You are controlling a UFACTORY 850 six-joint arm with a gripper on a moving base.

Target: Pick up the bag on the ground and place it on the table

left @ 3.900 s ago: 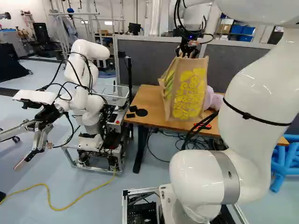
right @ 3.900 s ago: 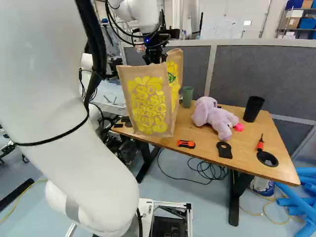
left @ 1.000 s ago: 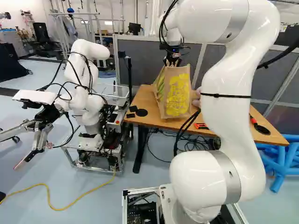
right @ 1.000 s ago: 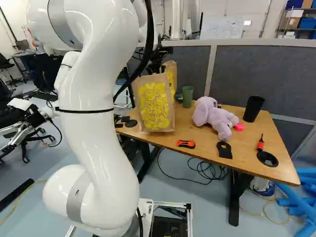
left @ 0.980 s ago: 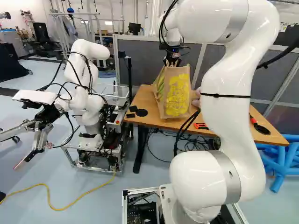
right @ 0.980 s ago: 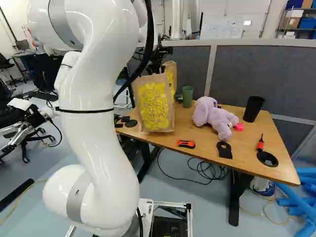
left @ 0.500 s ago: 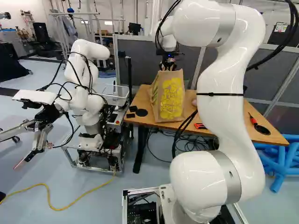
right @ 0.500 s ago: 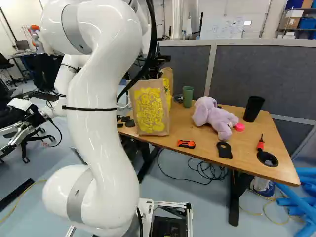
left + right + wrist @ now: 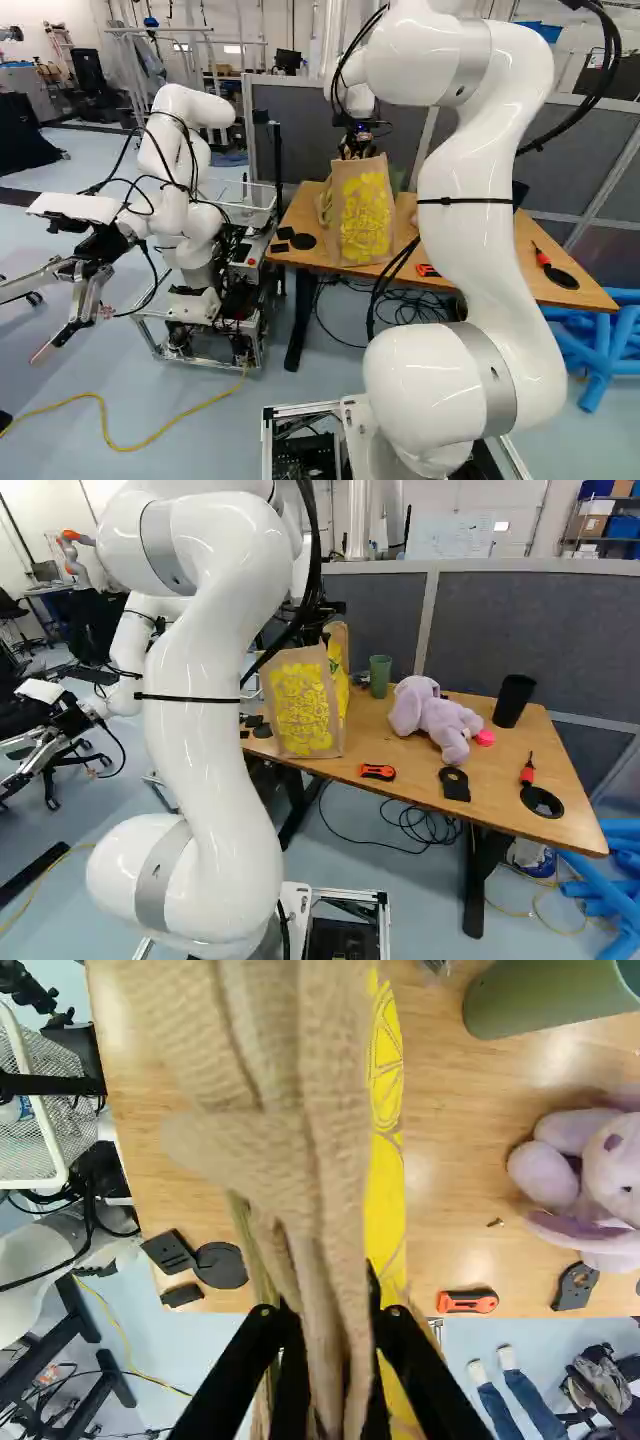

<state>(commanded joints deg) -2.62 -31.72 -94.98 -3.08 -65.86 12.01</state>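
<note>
Paper bag (image 9: 303, 705), front: yellow lettering in stacked lines, seen in both base views; wording too small and blurred to read.
Paper bag, wrist view: yellow print seen at a steep slant; no word legible.
Whiteboard (image 9: 445, 538), behind the partition (image 9: 540, 630): faint marks like handwriting; illegible.
Numbers and signs: none readable.

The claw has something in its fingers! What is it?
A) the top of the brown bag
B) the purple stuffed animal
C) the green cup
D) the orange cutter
A, because in the wrist view the claw has one finger on each side of the brown bag, with its bunched top pinched between them.
</note>
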